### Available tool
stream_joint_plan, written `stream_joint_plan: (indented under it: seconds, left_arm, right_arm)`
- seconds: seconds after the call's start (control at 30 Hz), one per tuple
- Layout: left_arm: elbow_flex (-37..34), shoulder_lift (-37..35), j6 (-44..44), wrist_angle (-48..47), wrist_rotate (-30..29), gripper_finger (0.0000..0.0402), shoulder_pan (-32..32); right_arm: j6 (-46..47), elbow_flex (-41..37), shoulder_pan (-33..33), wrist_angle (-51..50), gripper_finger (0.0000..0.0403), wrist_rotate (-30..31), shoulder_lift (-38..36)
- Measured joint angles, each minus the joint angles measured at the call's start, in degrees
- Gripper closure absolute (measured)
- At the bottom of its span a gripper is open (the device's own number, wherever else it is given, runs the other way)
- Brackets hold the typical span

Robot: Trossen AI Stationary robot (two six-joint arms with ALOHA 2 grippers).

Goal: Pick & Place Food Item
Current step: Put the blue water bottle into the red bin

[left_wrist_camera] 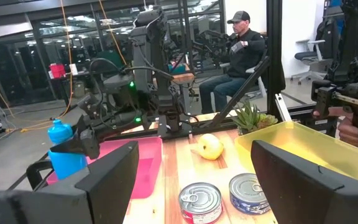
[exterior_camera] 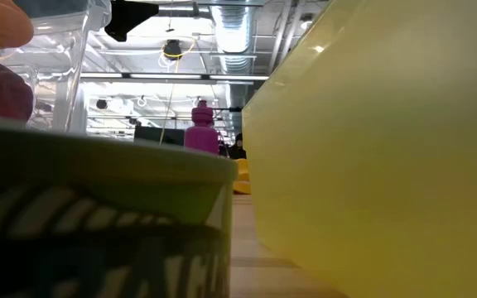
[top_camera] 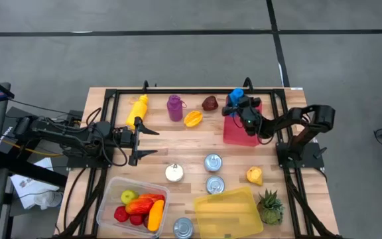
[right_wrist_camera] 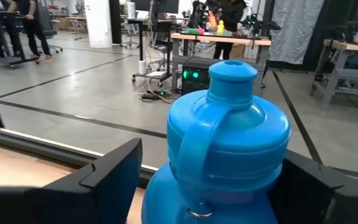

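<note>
Blue plastic bottle, round-shouldered with a loop handle, stands in the pink tray upper right of the wooden slat desk; right gripper fingers straddle it, released. Left gripper spread, empty.

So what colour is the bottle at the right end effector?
Blue bottle, lid included; clearest in the right wrist view.

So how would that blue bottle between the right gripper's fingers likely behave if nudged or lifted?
The blue bottle stands upright and looks tall for its base, so a high push could tip it. Its smooth rounded plastic may slip between the right gripper's open fingers. The loop handle suggests a rigid body.
</note>
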Motion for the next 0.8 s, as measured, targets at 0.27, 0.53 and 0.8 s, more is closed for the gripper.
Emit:
stream_joint_plan:
  seconds: [0.27, 0.53, 0.8]
  left_arm:
    - [0.0, 0.0, 0.0, -0.5, 0.0, 0.0100, 0.0]
    - [0.0, 0.0, 0.0, -0.5, 0.0, 0.0100, 0.0]
    - [0.0, 0.0, 0.0, -0.5, 0.0, 0.0100, 0.0]
  right_arm:
    - [-3.7, -0.1, 0.8, 4.4, 0.0105, 1.5, 0.1]
    - [-3.9, 0.0, 0.9, 4.7, 0.0105, 4.3, 0.0]
    - [-7.9, 0.0, 0.9, 9.8, 0.0105, 6.0, 0.0]
